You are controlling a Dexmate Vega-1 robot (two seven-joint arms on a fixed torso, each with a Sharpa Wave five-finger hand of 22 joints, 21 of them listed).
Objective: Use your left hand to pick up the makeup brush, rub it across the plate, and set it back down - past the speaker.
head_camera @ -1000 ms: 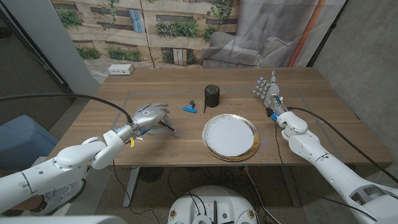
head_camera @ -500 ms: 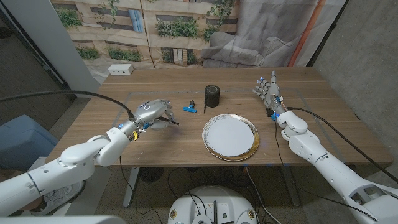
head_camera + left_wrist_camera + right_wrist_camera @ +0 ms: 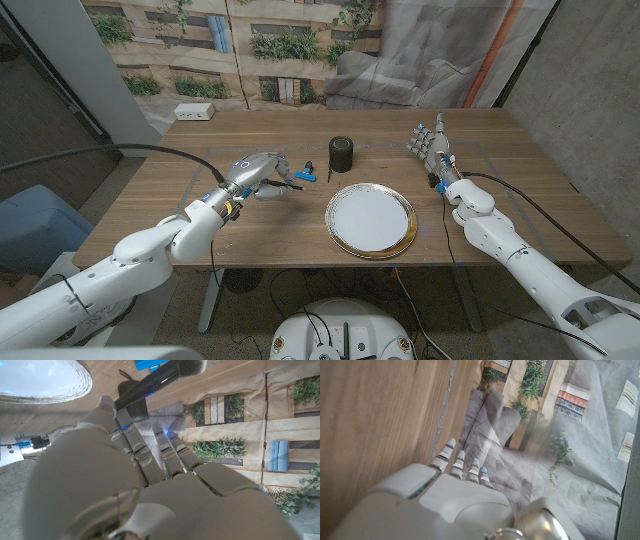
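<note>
My left hand [image 3: 254,172] holds the black makeup brush [image 3: 285,187] above the table, left of the plate, and the brush points toward the plate. In the left wrist view the brush [image 3: 161,377] sticks out past my fingers [image 3: 131,430] with the plate's rim [image 3: 75,391] beyond it. The white plate [image 3: 369,220] with a gold rim lies at the table's front middle. A black cylindrical speaker [image 3: 342,153] stands just behind the plate. My right hand [image 3: 430,147] stands at the right of the table, fingers straight and apart, holding nothing.
A small blue object [image 3: 304,173] lies between my left hand and the speaker, also seen as a blue object [image 3: 149,364] in the left wrist view. A white box [image 3: 194,112] sits at the table's far left corner. A grey cloth hangs behind the table.
My left hand has risen with the brush and moved right and away from me, toward the blue object. The right hand has not moved.
</note>
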